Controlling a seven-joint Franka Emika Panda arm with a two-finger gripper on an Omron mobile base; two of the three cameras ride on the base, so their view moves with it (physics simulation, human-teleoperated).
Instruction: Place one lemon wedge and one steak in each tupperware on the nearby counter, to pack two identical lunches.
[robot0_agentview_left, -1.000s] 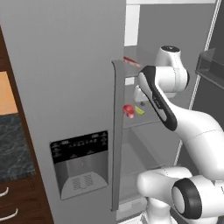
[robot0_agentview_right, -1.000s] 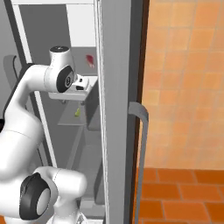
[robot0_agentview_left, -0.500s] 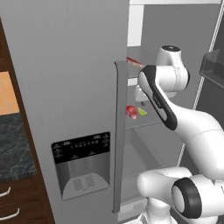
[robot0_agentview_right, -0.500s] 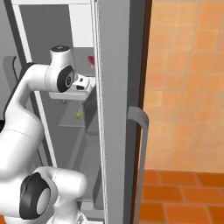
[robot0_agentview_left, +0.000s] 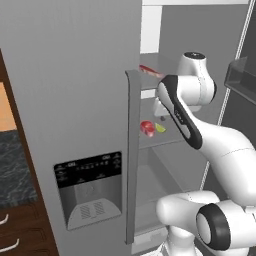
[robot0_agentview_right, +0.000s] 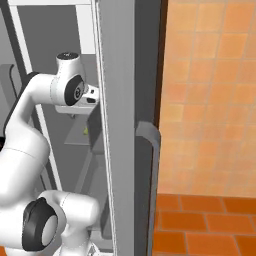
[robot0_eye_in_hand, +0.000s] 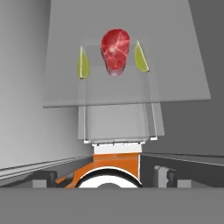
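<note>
open air above steak (robot0_eye_in_hand: 115, 51), lemon wedges (robot0_eye_in_hand: 83, 63) close on both sides

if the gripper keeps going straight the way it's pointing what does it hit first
Probably the steak on the glass fridge shelf, centred ahead between two lemon wedges. Depth is unclear; the path could meet the shelf first.

In the right base view everything but the arm has slid slightly, which points to a move of the camera and not of the things. The fridge door (robot0_agentview_right: 117, 150) now takes up a wider strip in the middle of the frame. Its left edge reaches further left and covers the bit of red steak (robot0_agentview_left: 150, 71) that showed just left of it, in the upper middle, a second ago. The door handle (robot0_agentview_right: 148, 131) sits further left than before. The lemon wedge below the arm's round joint (robot0_agentview_right: 74, 91) lies a touch further left.
</note>
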